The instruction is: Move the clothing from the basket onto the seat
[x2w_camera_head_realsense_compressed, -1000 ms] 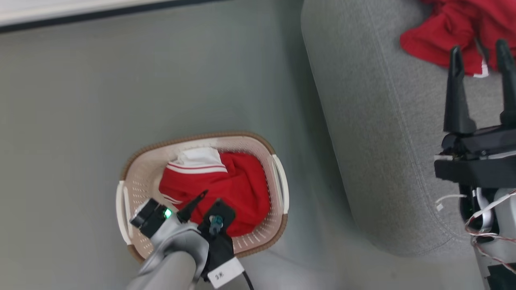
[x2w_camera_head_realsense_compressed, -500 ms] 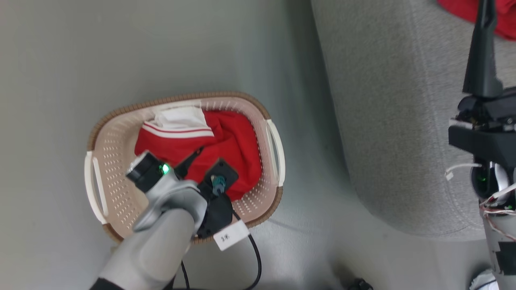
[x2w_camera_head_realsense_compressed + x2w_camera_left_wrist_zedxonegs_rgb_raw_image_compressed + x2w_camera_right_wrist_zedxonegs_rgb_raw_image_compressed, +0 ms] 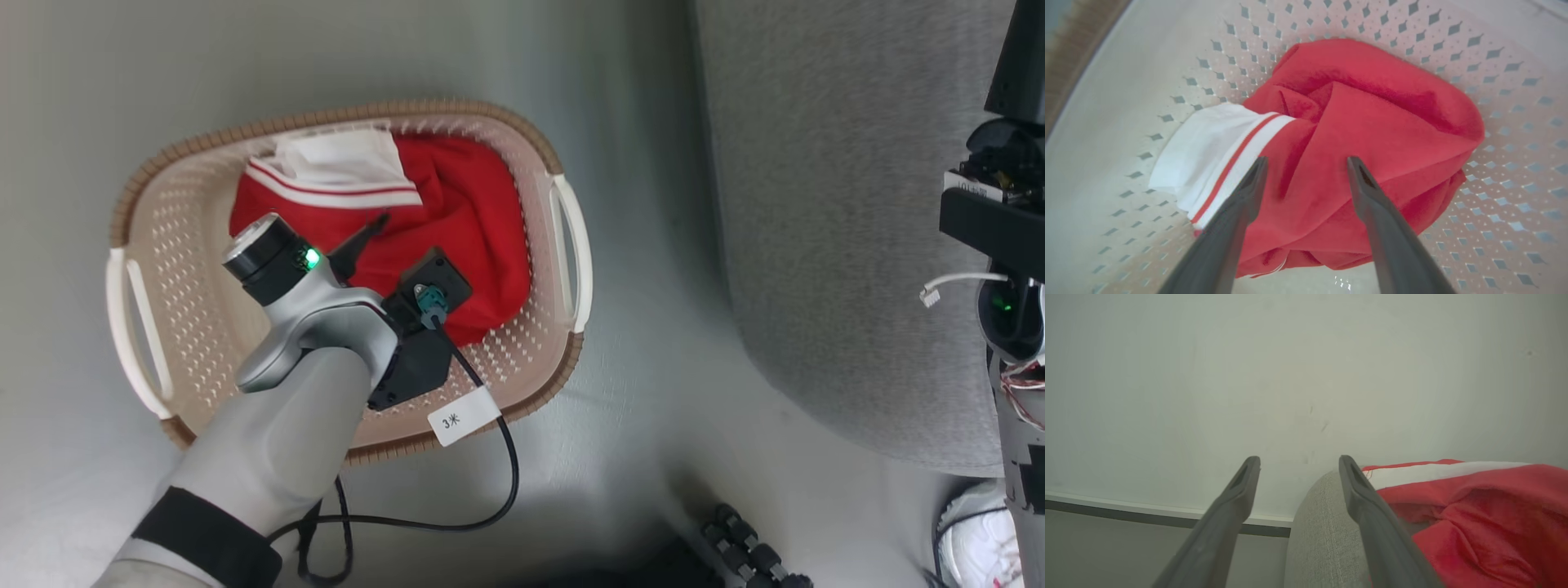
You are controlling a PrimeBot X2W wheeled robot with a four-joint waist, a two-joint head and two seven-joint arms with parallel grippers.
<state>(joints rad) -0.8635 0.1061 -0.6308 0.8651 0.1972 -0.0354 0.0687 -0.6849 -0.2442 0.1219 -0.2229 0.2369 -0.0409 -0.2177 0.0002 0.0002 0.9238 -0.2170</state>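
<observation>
Red clothing underlies splayed left gripper (right gripper splayed too); cable crosses basket.

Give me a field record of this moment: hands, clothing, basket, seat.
left hand: open, fingers spread over the red garment, nothing held
right hand: open, empty, near the seat's edge
red garment: crumpled in the basket, white striped trim showing
second garment: lying on the seat, red with a white stripe
basket: on the floor, beside the seat
seat: grey fabric, to the robot's right of the basket
progress: one garment on the seat, one in the basket
</observation>
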